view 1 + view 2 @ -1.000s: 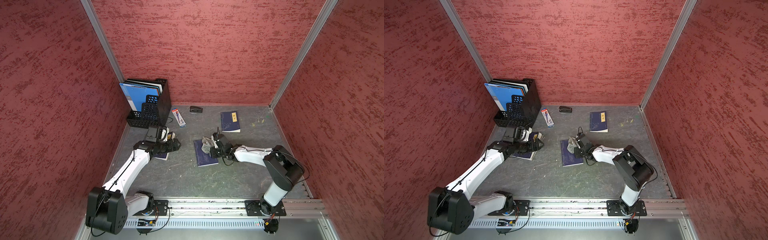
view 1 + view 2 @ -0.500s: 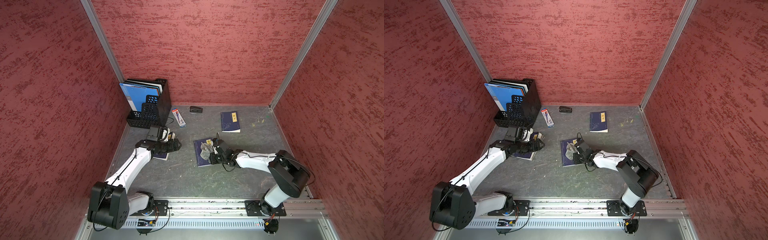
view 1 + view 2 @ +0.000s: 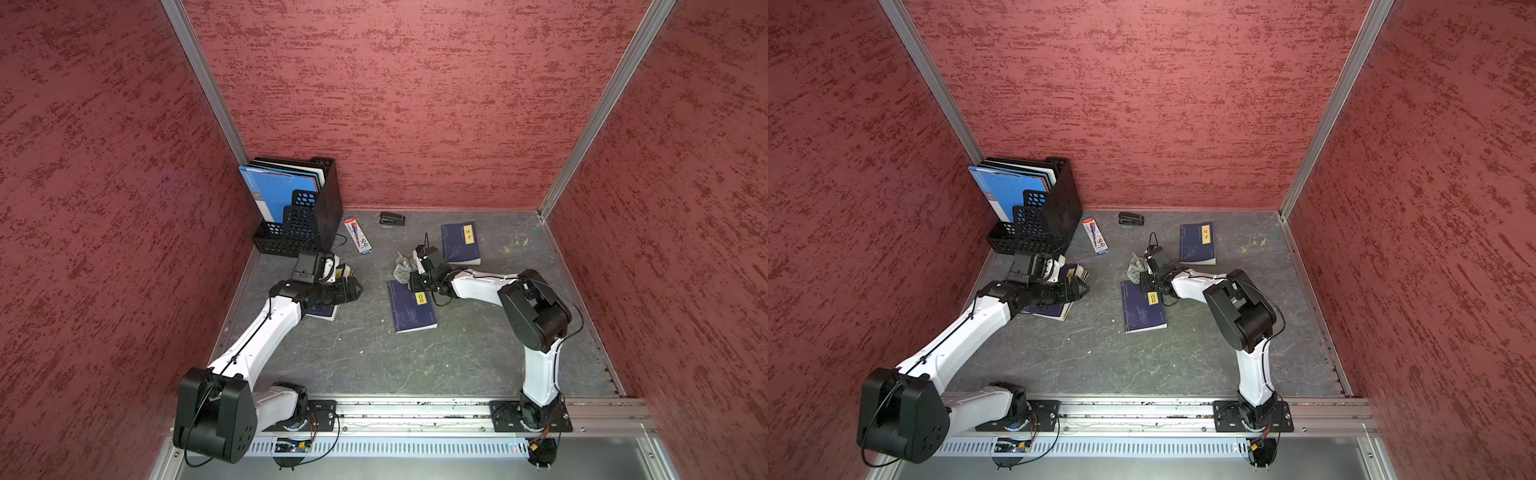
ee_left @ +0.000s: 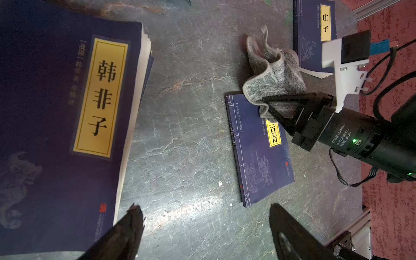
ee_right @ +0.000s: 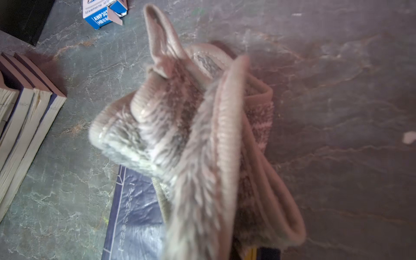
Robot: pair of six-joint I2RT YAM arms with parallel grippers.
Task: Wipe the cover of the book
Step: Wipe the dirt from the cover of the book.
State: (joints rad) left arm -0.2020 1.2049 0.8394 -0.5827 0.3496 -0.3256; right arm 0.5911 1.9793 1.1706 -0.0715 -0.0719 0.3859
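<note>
Book [image 3: 411,309] lying flat mid-bench [image 3: 374,361] | grey cloth [image 3: 401,266] being pinched tight by right jaws at cover's far edge | left jaws being held wide, empty, left of book | wipe judged underway; near cover likely remaining

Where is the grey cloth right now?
In a top view the grey cloth is mid-table, pinched by the right gripper, at the far end of the middle book, left of the rear book.

Grey fluffy wiping cloth [image 3: 402,266], pinched in right gripper [image 3: 411,277]: moved from the upper cover of the dark blue softcover book [image 3: 413,316] toward the back wall [image 3: 415,104], now overhanging the book's far edge. Yellow title label [image 3: 421,297]: newly uncovered.
</note>
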